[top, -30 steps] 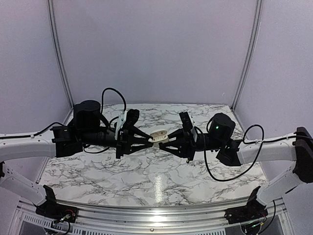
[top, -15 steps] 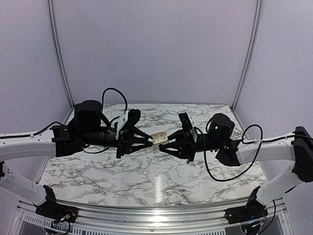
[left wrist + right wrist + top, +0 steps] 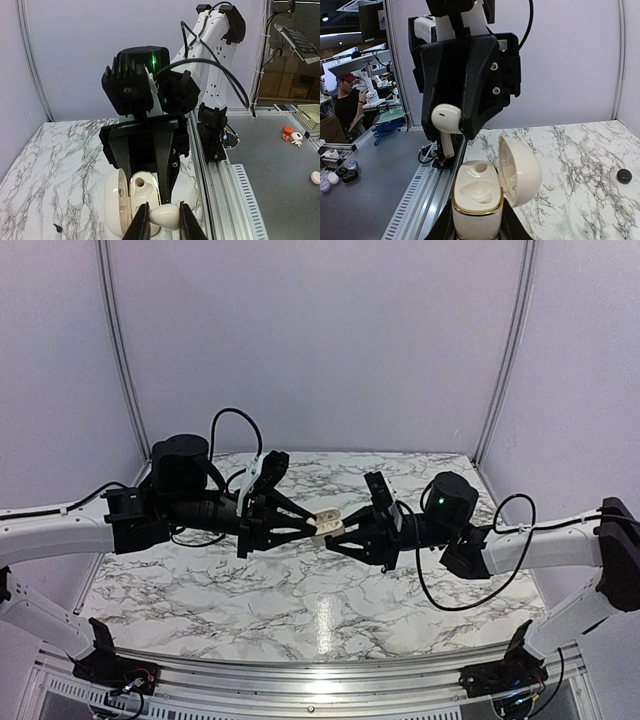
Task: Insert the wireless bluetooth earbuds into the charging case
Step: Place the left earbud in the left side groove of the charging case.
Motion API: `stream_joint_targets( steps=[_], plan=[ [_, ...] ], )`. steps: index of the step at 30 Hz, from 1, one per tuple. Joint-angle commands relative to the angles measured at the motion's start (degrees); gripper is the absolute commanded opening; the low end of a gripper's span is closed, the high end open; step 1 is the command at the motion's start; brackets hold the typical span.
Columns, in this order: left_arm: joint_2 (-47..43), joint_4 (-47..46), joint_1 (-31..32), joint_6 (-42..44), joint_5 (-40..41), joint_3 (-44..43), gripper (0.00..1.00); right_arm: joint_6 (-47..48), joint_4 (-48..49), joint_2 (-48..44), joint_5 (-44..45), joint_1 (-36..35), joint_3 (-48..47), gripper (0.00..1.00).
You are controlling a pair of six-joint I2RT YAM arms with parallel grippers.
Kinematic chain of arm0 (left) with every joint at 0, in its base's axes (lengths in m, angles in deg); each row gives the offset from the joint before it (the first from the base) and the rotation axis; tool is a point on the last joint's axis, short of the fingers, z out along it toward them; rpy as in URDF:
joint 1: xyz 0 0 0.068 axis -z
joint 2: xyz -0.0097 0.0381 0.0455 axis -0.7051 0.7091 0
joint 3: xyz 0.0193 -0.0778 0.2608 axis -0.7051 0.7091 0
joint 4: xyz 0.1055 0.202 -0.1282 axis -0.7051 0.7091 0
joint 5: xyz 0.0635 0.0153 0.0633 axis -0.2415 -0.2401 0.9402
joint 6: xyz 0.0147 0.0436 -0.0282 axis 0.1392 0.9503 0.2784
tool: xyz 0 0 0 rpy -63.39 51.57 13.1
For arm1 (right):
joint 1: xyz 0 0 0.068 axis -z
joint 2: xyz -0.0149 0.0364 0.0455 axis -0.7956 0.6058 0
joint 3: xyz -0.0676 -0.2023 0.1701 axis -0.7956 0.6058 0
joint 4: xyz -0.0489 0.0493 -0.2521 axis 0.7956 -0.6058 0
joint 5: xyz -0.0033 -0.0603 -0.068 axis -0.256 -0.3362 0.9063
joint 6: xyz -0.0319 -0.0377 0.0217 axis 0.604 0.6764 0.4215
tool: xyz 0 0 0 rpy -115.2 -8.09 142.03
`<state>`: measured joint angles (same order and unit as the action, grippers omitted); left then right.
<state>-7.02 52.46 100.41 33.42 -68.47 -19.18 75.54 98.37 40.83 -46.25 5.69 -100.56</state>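
Observation:
The charging case (image 3: 475, 200) is cream-white with a gold rim, and its lid (image 3: 522, 172) stands open to the back. My right gripper (image 3: 475, 227) is shut on the case body and holds it upright above the table. Both sockets in the case look empty. My left gripper (image 3: 164, 218) is shut on a cream-white earbud (image 3: 166, 216), whose stem (image 3: 445, 142) points down just above and left of the case. In the top view the two grippers meet at the case (image 3: 329, 525) mid-table. A second small white earbud (image 3: 549, 186) lies on the marble.
A black round object (image 3: 624, 175) lies on the marble table (image 3: 300, 600) at the back left. A tiny black piece (image 3: 58, 227) lies on the table behind the case. The metal rail (image 3: 320, 680) runs along the near edge.
My left gripper has moved right and slightly up with the earbud, closing in on the case. The right gripper has shifted the case a little toward it.

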Motion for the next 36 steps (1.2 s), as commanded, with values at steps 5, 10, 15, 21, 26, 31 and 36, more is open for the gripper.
stream_joint_targets(
  steps=[5, 10, 15, 21, 26, 31, 36],
  plan=[
    [1.0, -0.6, 0.1, -0.3, -0.3, -1.9, 0.00, 0.3, 0.6, 0.7, -0.5, -0.2, -0.4, 0.00],
    [2.1, -0.6, 0.1, -0.7, 0.9, -2.0, 0.00, 0.2, 0.6, 0.6, -0.7, -0.2, -0.5, 0.00],
    [2.8, -0.6, 0.1, -1.0, 2.3, -1.9, 0.00, 0.5, 0.6, 0.6, -1.1, -0.5, -0.5, 0.00],
    [2.9, -0.2, -0.3, -0.9, 3.6, -2.0, 0.00, 1.9, -0.7, 0.1, -1.3, -0.7, -0.6, 0.00],
    [3.3, 1.0, -0.7, -1.1, 4.7, -2.3, 0.00, 2.2, -0.8, 0.0, -1.4, -0.7, -0.6, 0.00],
    [3.5, 1.8, -0.8, -0.8, 4.4, -2.3, 0.00, 2.1, -0.5, -0.3, -1.6, -0.7, -0.5, 0.00],
    [4.4, 4.0, -0.8, 0.6, 2.1, -2.6, 0.01, 1.7, 0.0, -0.7, -2.0, -0.8, -0.5, 0.00]
  ],
)
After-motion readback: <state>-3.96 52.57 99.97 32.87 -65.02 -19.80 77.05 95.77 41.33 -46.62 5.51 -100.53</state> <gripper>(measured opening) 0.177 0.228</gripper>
